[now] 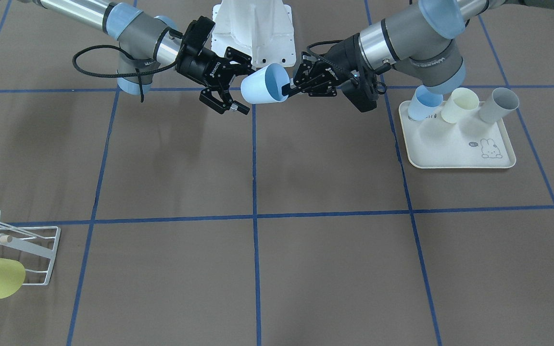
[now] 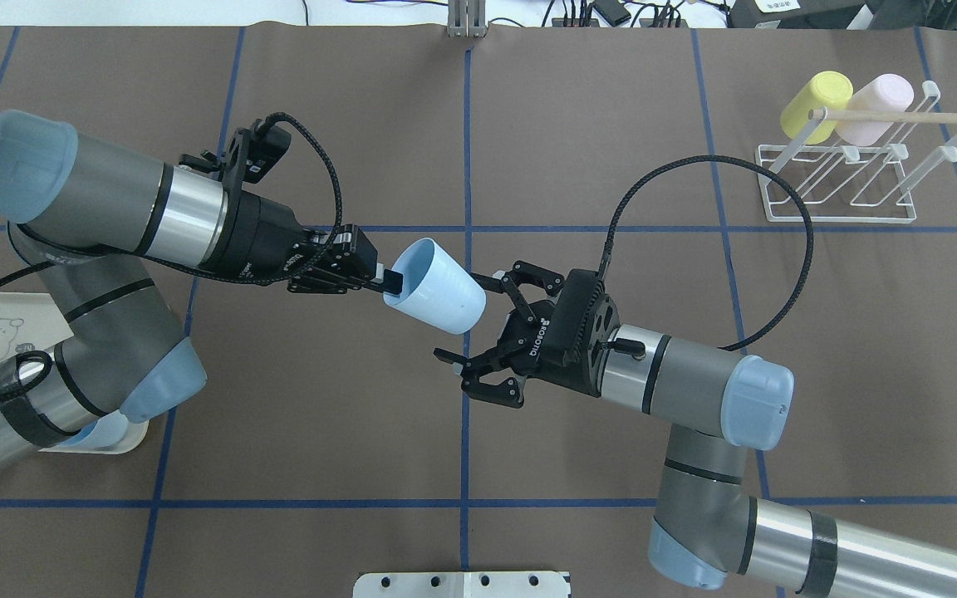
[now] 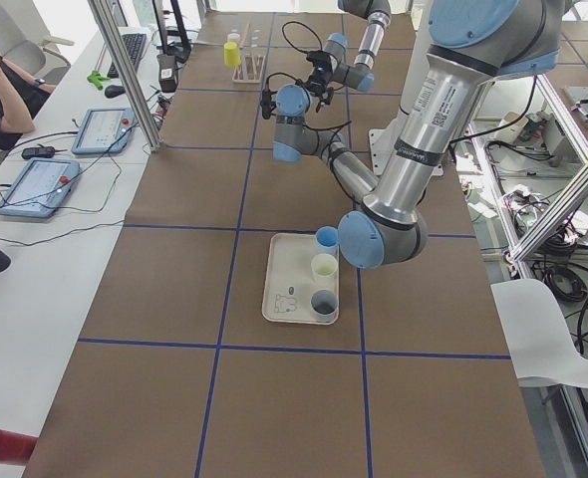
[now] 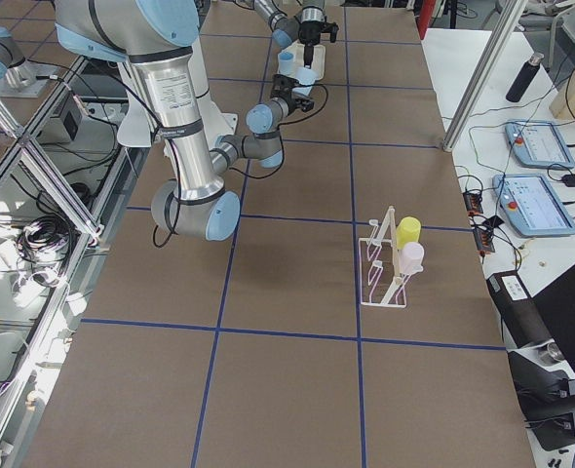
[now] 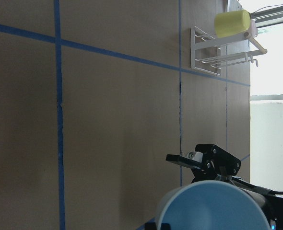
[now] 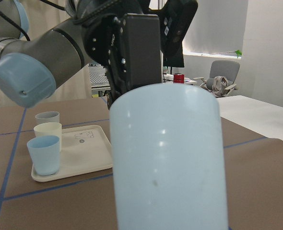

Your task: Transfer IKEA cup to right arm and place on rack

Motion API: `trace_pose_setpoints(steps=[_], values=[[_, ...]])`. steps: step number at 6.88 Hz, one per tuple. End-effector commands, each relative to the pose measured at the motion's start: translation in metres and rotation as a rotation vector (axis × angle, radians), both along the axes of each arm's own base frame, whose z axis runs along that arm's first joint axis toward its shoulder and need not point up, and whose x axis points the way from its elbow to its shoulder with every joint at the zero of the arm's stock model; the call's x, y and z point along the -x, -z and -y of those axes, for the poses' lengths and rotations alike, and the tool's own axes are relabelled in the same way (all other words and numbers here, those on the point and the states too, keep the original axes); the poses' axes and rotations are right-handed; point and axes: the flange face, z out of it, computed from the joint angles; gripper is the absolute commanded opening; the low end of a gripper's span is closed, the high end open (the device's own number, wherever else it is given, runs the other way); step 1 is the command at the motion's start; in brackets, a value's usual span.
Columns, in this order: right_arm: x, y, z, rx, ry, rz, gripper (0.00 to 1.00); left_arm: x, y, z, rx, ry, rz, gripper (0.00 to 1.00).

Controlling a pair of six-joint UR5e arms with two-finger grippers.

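A light blue IKEA cup hangs on its side in mid-air over the table's centre line. My left gripper is shut on its rim, one finger inside the mouth. The right arm, with the thick looping cable, faces the cup's base. Its gripper is open, with the fingers spread on either side of the base. In the right wrist view the cup fills the middle. The white wire rack stands at the far right, holding a yellow cup and a pink cup.
A cream rabbit-print tray under the left arm carries a blue cup, a cream cup and a grey cup. Brown table with blue tape grid. A person sits by tablets at a side desk.
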Motion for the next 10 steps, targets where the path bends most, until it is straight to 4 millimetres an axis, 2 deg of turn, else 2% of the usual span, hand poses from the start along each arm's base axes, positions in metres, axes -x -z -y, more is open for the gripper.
trace_pose_setpoints(steps=[1,4,5,7,8,9,10], values=[[-0.0001,0.0008,-0.0005,-0.001,0.001,0.002,0.99,-0.0098,-0.0032,-0.0034,0.012,-0.011,0.006,0.0],[-0.0016,-0.0027,-0.0011,-0.006,0.0,0.011,0.93,-0.0113,-0.0055,-0.0022,0.018,-0.011,0.01,0.0],[-0.0016,-0.0027,-0.0011,-0.007,0.0,0.011,0.84,-0.0119,-0.0055,-0.0029,0.018,-0.013,0.01,0.0],[-0.0014,-0.0054,-0.0021,-0.01,0.001,0.004,0.5,-0.0113,-0.0055,-0.0022,0.019,-0.011,0.01,0.0],[-0.0011,-0.0063,-0.0029,-0.009,0.002,0.003,0.39,-0.0109,-0.0049,-0.0027,0.018,-0.013,0.009,0.0],[-0.0006,-0.0063,-0.0036,-0.009,0.002,0.003,0.33,-0.0109,-0.0049,-0.0027,0.018,-0.013,0.009,0.0],[-0.0005,-0.0063,-0.0037,-0.009,0.004,0.003,0.33,-0.0101,-0.0037,-0.0033,0.016,-0.013,0.006,0.5]])
